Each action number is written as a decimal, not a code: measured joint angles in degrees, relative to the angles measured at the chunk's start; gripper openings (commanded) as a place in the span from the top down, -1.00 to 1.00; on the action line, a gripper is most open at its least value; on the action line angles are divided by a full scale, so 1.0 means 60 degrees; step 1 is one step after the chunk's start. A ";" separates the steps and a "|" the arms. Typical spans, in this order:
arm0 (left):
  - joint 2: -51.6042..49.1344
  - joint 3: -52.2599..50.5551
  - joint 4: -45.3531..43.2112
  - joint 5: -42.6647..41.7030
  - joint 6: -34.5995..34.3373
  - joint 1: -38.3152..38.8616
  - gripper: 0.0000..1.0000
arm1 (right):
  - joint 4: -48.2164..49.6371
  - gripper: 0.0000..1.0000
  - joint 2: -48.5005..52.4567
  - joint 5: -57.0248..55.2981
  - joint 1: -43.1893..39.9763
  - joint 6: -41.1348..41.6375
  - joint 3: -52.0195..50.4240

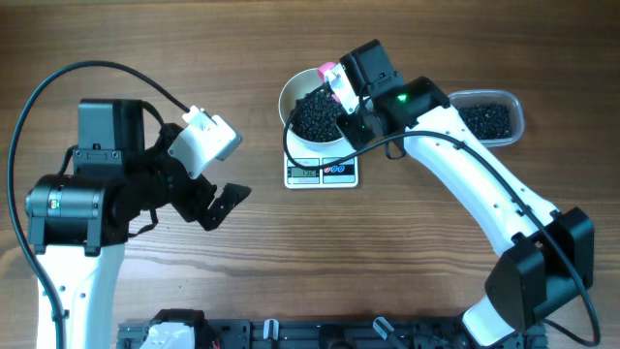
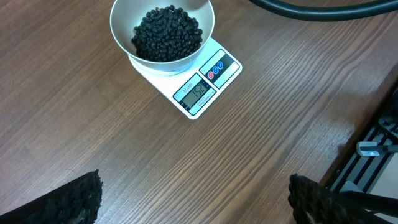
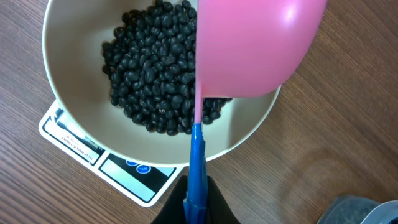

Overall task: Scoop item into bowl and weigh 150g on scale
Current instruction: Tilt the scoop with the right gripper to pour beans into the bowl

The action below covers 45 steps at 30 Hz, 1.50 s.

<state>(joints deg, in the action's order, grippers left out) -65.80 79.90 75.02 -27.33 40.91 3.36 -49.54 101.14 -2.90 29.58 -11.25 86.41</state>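
Note:
The white bowl (image 1: 289, 97) stands on the white scale (image 1: 322, 173) and holds a heap of black beans, the item (image 1: 315, 118). My right gripper (image 1: 354, 97) is shut on the blue handle (image 3: 197, 168) of a pink scoop (image 3: 255, 46), which hangs rolled on its side over the bowl's (image 3: 68, 93) right half, above the beans (image 3: 149, 68). My left gripper (image 1: 218, 202) is open and empty over bare table, left of the scale. Its view shows the bowl (image 2: 121, 37), the beans (image 2: 166, 34) and the scale (image 2: 208, 81) with its display lit; the left gripper (image 2: 196, 199) holds nothing.
A clear plastic tub (image 1: 518, 111) with more black beans (image 1: 487, 119) sits right of the bowl, behind my right arm. A black rack (image 1: 291, 334) runs along the table's front edge. A black cable (image 2: 311, 9) crosses the top of the left wrist view.

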 measured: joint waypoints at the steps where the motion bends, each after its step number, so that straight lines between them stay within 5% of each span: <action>1: 0.0000 0.0000 0.0000 0.0000 0.0000 0.0000 -1.00 | -0.0004 0.91 0.0000 0.0000 0.0000 0.0000 0.0000; 23: 0.0000 0.0000 0.0004 0.0000 0.0000 0.0000 -1.00 | 0.0033 0.91 -0.0004 0.0678 -0.0004 0.0393 0.0000; 45: 0.0000 0.0000 0.0000 0.0000 0.0000 0.0000 -1.00 | -0.1963 0.92 0.0000 0.2798 -0.0514 -0.0262 0.0153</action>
<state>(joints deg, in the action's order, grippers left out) -65.80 79.90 75.02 -27.33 40.91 3.36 -61.32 101.14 13.89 26.50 -12.82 87.33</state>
